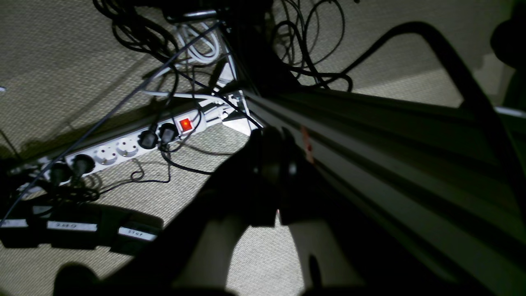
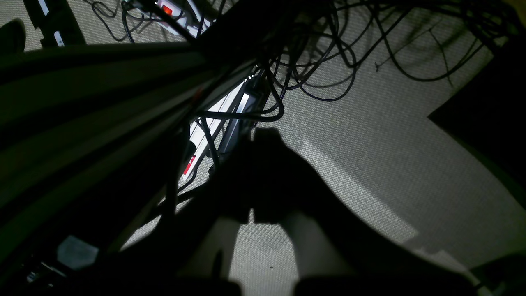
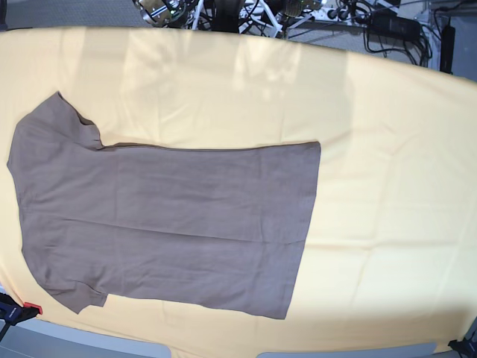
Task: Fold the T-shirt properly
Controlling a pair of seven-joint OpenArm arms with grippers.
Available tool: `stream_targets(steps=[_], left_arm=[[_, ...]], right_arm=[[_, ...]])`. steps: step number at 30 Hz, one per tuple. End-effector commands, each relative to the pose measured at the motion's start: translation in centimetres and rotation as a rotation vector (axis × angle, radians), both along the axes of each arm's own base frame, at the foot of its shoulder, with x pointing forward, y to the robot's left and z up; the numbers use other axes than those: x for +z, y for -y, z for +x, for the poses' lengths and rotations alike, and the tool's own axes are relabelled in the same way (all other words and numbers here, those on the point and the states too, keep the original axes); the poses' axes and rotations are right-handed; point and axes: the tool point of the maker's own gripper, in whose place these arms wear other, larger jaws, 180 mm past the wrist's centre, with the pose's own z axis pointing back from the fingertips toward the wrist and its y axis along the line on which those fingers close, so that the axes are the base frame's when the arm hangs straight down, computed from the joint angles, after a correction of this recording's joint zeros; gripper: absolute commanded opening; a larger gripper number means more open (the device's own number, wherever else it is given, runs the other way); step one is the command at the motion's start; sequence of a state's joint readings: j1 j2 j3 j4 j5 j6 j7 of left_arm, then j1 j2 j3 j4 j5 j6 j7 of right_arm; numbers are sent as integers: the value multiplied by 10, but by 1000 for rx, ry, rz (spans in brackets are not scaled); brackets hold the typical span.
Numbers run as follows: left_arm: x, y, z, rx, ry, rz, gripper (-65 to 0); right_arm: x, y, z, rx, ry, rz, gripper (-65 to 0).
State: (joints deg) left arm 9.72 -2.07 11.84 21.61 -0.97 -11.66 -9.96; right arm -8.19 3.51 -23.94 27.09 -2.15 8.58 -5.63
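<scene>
Left wrist view: my left arm's fingers hang in shadow over carpet, power strip and cables; fingers look nearly together, holding nothing. Right wrist view: right fingers also a dark silhouette above floor and cables; can't tell their gap. Base view: T-shirt lies flat, unfolded, on yellow-covered surface, w/ both arms partly in shot. Risk, as I judge it: raising arms blind past the surface edge could snag cables or drag the cloth.
</scene>
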Motion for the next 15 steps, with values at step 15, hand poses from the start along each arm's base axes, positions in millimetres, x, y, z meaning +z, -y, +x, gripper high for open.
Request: stream_targets(steps=[15], left_arm=[[4,13,-3,-14,-7,-60,-650]], right_arm=[[1,0,4,49,19,-3,-650]])
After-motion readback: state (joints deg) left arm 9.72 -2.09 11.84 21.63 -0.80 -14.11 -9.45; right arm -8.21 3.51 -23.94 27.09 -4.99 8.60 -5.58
